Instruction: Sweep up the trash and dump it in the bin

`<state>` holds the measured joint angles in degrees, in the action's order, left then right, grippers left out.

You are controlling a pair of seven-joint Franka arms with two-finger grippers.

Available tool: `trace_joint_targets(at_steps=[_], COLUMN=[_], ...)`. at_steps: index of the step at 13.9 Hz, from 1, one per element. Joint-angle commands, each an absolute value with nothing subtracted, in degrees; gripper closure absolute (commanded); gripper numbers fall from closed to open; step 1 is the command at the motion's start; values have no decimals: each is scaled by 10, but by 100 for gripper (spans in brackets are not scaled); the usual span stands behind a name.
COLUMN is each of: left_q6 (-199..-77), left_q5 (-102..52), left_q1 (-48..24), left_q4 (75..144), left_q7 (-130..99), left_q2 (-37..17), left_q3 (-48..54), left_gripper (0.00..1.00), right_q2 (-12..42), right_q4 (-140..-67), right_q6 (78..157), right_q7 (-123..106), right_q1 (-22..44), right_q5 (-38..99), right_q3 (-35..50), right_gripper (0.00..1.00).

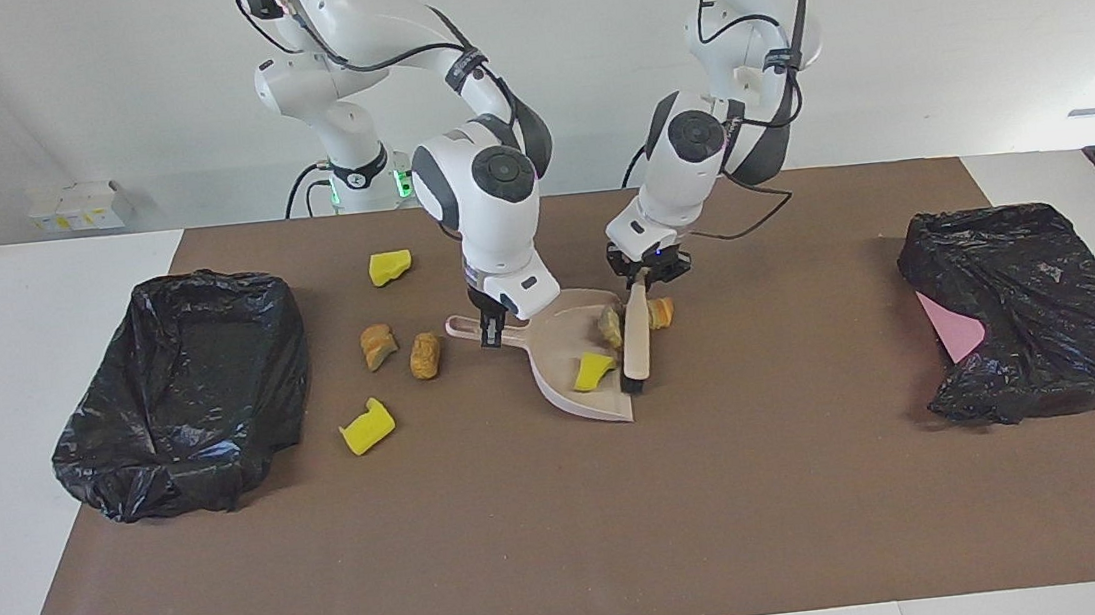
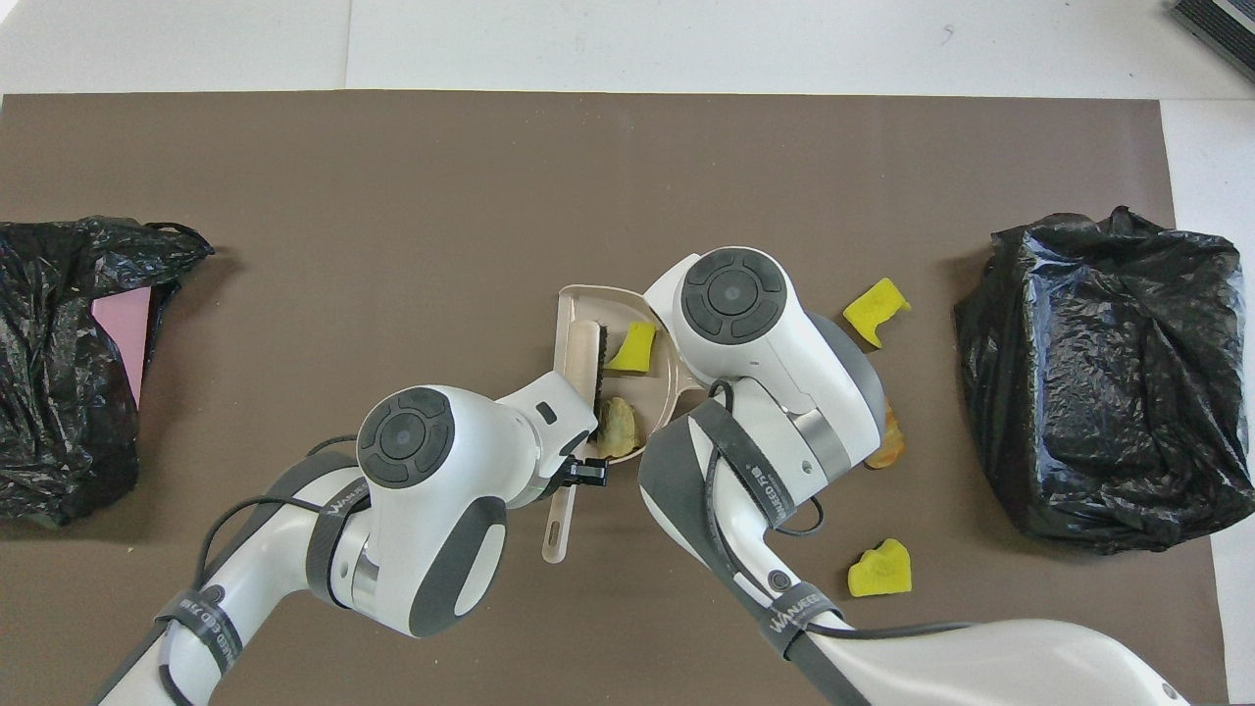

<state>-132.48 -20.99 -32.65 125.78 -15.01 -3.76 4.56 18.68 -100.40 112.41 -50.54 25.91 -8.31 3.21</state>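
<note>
Nearest to our bases lies one bright yellow foam chunk (image 1: 389,266) on the brown mat (image 1: 569,526) of the table, toward the right arm's end.

Next out, our right gripper (image 1: 490,330) has its jaws clamped on the handle of the beige plastic dustpan (image 1: 569,371), which rests flat on the mat. Our left gripper (image 1: 642,276) has its jaws clamped on the handle of the beige hand brush with black bristles (image 1: 636,341), whose head lies across the dustpan's open mouth.

In the pan sit a yellow foam scrap (image 1: 593,370) and a tan bread-like lump (image 1: 610,326), both just beside the bristles; an orange-brown lump (image 1: 660,312) lies on the mat against the brush, outside the pan.

Two brown bread-like lumps (image 1: 378,345) (image 1: 425,355) lie beside the pan's handle toward the right arm's end, and farther out a second yellow foam chunk (image 1: 366,428).

A bin lined with black plastic (image 1: 184,393) stands at the right arm's end; another black-bagged bin (image 1: 1036,321) at the left arm's end.
</note>
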Motion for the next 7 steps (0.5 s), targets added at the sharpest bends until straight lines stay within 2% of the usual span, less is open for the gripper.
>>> trace_joint_targets(at_steps=[1,5,7], left_q6=[-1264,-1171,-1144], left_q5=[-220,-160,-123], left_q1=[-302,-280,-279], left_q4=[1248,1256,1282], left_q7=[-184,-306,-381], left_q2=[-12,23,44], left_q3=[34,31,31], left_gripper=[100,100,100], right_q2=[176,176,176], right_q4=[-1010,-1011,-1011], right_q6=[1120,1119,1119], right_q7=[-519,-519,-519], right_q1=[255,255,255], right_q5=[-91,-91,-91], right_q3=[37,37,37], right_gripper=[100,100,100])
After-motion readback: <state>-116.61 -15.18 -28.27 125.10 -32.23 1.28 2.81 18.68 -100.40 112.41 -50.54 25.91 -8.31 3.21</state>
